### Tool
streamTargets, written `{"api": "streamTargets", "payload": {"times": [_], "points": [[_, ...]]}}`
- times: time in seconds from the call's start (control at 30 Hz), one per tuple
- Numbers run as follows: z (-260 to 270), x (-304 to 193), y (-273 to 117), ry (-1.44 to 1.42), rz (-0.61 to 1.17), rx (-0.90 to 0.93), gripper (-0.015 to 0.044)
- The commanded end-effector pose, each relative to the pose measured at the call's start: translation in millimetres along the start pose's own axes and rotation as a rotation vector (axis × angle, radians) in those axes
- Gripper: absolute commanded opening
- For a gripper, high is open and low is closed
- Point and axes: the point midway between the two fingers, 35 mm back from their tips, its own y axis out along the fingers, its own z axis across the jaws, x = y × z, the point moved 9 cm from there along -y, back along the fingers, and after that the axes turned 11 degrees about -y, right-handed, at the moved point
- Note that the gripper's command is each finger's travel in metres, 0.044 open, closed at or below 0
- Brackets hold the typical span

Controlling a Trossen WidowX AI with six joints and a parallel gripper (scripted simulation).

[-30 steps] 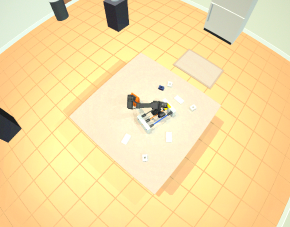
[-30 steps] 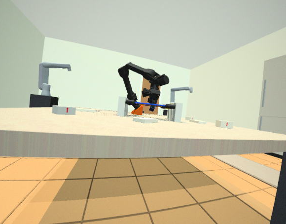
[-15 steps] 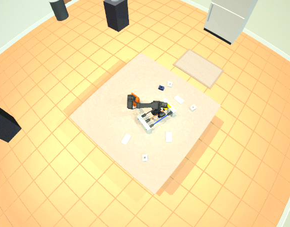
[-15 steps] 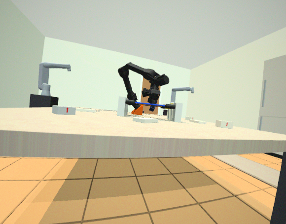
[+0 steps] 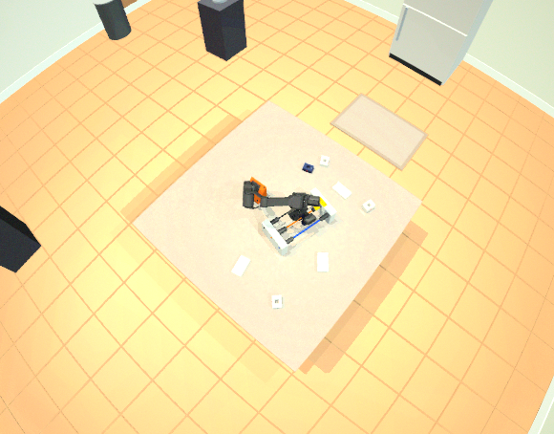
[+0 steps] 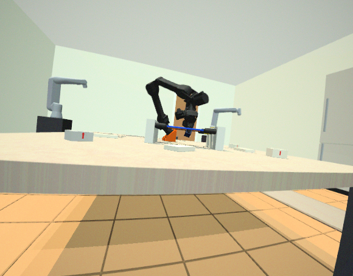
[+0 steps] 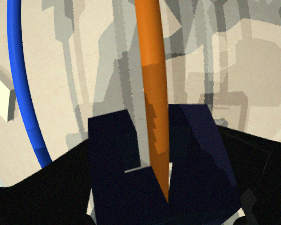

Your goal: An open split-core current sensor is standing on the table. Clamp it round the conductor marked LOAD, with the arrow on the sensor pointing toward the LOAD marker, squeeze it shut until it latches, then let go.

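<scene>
My gripper [image 6: 188,127] [image 7: 151,138] is shut on a dark navy split-core sensor [image 6: 187,134] [image 7: 112,149], pointing down between the two white end blocks [image 5: 275,236] [image 6: 150,131]. In the wrist view the sensor's two dark sides stand apart with a gap between them. The orange conductor [image 5: 292,225] [image 7: 152,39] runs into that gap. The blue conductor [image 5: 306,230] [image 6: 178,127] [image 7: 15,64] passes to the left of the sensor in the wrist view. A dark conductor lies on the orange one's other side. The LOAD marking and the sensor's arrow cannot be read; whether it is latched cannot be told.
Another dark blue piece [image 5: 308,167] lies on the table [image 5: 203,191] beside a small white block [image 5: 325,161]. Other white blocks [image 5: 276,301] [image 6: 276,152], some with red arrows, and flat white plates [image 5: 322,262] [image 6: 179,148] lie around the end blocks.
</scene>
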Motion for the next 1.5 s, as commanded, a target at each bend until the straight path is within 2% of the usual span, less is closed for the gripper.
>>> {"api": "streamTargets", "payload": {"times": [0.0, 1.47], "points": [[1.1, -5.0, -7.7, -0.001, 0.017, 0.027, 0.0], [0.0, -0.1, -0.1, 0.0, 0.0, 0.0, 0.0]]}}
